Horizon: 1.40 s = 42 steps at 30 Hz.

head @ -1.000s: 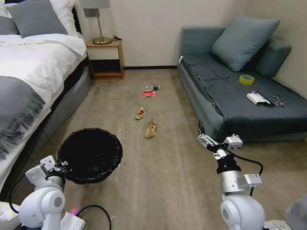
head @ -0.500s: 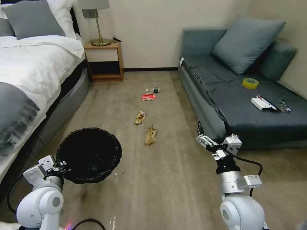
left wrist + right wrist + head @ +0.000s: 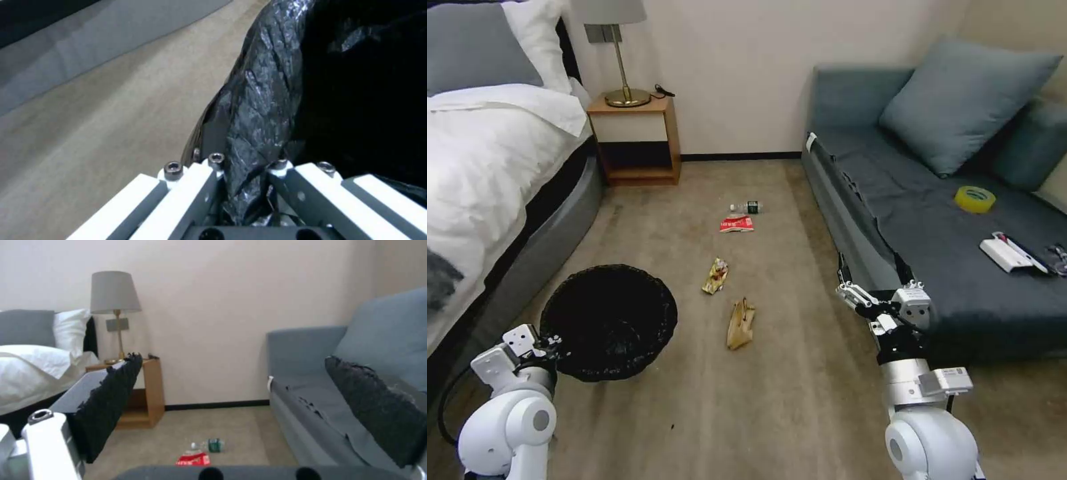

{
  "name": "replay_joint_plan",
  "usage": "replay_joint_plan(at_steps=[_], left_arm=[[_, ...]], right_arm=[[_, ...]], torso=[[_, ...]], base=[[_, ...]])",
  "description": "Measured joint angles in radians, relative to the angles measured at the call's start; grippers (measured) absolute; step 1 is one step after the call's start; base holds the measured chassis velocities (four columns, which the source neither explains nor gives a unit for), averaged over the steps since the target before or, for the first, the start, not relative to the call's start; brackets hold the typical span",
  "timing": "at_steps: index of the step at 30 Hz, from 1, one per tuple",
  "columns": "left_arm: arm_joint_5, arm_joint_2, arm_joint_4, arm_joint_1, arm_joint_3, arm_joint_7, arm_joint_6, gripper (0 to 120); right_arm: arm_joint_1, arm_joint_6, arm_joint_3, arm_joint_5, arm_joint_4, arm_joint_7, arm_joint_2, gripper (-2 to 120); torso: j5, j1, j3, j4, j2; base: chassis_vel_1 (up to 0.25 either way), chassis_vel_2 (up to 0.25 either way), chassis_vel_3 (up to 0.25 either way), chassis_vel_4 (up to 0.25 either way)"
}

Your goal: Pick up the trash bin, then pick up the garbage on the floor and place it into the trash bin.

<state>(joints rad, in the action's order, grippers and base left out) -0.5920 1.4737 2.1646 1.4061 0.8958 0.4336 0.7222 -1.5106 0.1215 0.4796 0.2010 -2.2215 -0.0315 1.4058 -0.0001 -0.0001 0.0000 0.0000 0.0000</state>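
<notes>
Left tool (image 3: 242,186) clamped on trash bin (image 3: 608,320) rim, bin carried low at left. Right tool (image 3: 854,295) wide, empty. Garbage on floor ahead, brown paper bag (image 3: 740,323) nearest. Next, likely: closing in, reaching down.

Beige carpet (image 3: 787,400), plain cream wall (image 3: 740,67), white-sheeted bed (image 3: 474,173), wooden nightstand (image 3: 634,140) with brass lamp (image 3: 617,53), blue-grey sofa (image 3: 934,220)
</notes>
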Motion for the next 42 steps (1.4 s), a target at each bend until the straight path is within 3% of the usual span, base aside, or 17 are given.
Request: replay_joint_plan(at_steps=[22, 27, 31, 32, 36, 38, 40, 41, 42], left_arm=[[0.008, 0.009, 0.023, 0.007, 0.012, -0.002, -0.002, 2], [0.015, 0.012, 0.027, 0.002, 0.010, -0.005, -0.002, 2], [0.037, 0.005, 0.034, -0.016, -0.006, -0.016, -0.002, 2], [0.037, 0.005, 0.034, -0.016, -0.006, -0.016, -0.002, 2], [0.040, 0.003, 0.055, -0.011, -0.007, -0.034, -0.004, 2], [0.042, 0.004, 0.056, -0.011, -0.005, -0.035, -0.004, 2], [0.049, 0.010, 0.056, -0.013, -0.005, -0.036, -0.006, 2], [0.049, 0.010, 0.056, -0.013, -0.005, -0.036, -0.006, 2], [0.053, 0.014, 0.056, -0.014, -0.006, -0.038, -0.008, 2]], right_arm=[[0.033, 0.003, -0.049, 0.024, 0.024, -0.005, -0.021, 100], [0.094, -0.048, -0.115, 0.082, 0.052, -0.058, -0.049, 100], [0.155, -0.188, -0.210, 0.269, 0.064, -0.180, -0.106, 100], [0.155, -0.188, -0.210, 0.269, 0.064, -0.180, -0.106, 100], [0.265, -0.386, -0.394, 0.514, 0.121, -0.385, -0.223, 100], [0.289, -0.422, -0.428, 0.561, 0.136, -0.421, -0.243, 100], [0.368, -0.533, -0.525, 0.736, 0.169, -0.548, -0.292, 100], [0.368, -0.533, -0.525, 0.736, 0.169, -0.548, -0.292, 100], [0.403, -0.578, -0.566, 0.820, 0.184, -0.606, -0.310, 100]], torso=[[0.0000, 0.000, 0.000, -0.0001, 0.000], [0.0000, 0.000, 0.000, 0.0000, 0.000], [0.0001, 0.000, 0.000, -0.0001, 0.000], [0.0001, 0.000, 0.000, -0.0001, 0.000], [0.0001, 0.000, 0.000, 0.0000, 0.000], [0.0002, 0.000, 0.000, 0.0001, 0.000], [0.0001, 0.000, 0.000, 0.0001, 0.000], [0.0001, 0.000, 0.000, 0.0001, 0.000], [0.0001, 0.000, 0.000, 0.0001, 0.000]], base=[[-0.231, 0.229, 0.225, -0.229], [-0.136, 0.148, 0.146, -0.129], [-0.026, 0.034, 0.014, -0.022], [0.000, 0.000, 0.000, 0.000], [0.000, 0.000, 0.000, 0.000], [0.000, 0.000, 0.000, 0.000], [0.000, 0.000, 0.000, 0.000], [0.000, 0.000, 0.000, 0.000], [0.000, 0.000, 0.000, 0.000]])
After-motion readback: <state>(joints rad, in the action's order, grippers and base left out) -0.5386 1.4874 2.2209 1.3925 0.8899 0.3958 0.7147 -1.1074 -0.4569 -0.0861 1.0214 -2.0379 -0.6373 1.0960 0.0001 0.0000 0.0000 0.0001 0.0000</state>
